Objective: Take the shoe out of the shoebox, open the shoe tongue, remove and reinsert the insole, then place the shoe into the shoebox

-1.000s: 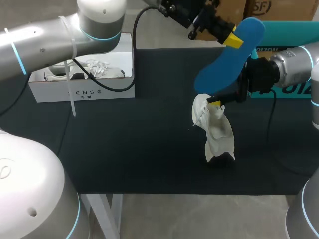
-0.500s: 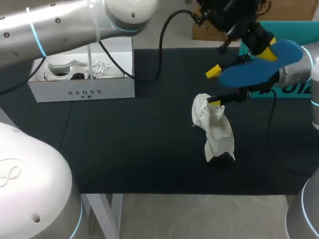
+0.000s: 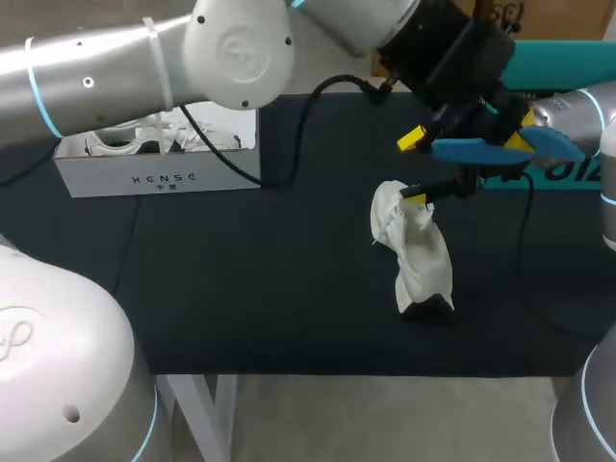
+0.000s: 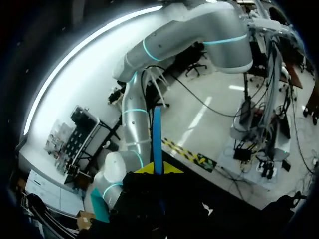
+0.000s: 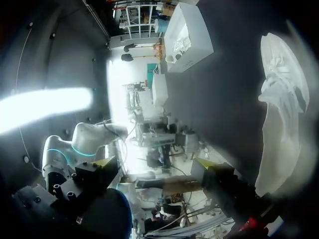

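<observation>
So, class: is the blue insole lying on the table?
No, the insole is held in the air by the left gripper, above the shoe.

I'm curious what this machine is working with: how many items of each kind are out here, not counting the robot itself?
Shoebox: 1
Shoes: 2 (shoe out on the table, shoe in the shoebox)
Blue insole, held above the table: 1
Total: 4

A black-topped table fills the scene, its surface dark and matte from left to right. At its near edge, white legs show underneath. A teal box sits at the far right, partly hidden.
</observation>
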Controlling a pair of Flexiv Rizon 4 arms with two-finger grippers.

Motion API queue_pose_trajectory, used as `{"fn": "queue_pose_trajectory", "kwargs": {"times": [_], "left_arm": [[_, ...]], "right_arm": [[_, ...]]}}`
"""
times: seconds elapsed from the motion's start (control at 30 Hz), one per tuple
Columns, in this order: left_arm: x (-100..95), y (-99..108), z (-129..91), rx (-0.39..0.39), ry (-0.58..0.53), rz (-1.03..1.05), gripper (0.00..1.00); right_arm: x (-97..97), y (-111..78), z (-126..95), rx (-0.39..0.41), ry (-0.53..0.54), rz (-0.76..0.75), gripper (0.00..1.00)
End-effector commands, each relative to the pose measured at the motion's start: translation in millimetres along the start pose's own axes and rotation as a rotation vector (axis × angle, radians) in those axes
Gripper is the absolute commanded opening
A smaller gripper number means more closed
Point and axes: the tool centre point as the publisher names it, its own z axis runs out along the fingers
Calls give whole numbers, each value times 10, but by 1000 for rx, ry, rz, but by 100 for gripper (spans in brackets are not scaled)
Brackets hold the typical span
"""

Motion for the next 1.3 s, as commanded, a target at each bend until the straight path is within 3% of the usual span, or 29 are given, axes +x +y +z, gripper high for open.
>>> {"fn": "queue_pose_trajectory", "kwargs": {"times": [0.03, 0.2, 0.47, 0.97, 1.3], "left_arm": [[253, 152, -5, 41, -109, -19, 0], [276, 202, -54, 78, -151, 15, 0], [366, 296, -46, 55, -134, 50, 0], [324, 320, -48, 41, -116, 54, 0], [324, 320, -48, 41, -116, 54, 0]], "right_arm": [[-2, 1, 7, -1, -1, 0, 100], [-2, 1, 7, -1, -1, 0, 100], [-2, 1, 7, -1, -1, 0, 100], [-2, 1, 7, -1, -1, 0, 100], [93, -99, -123, 16, 6, 23, 100]]}}
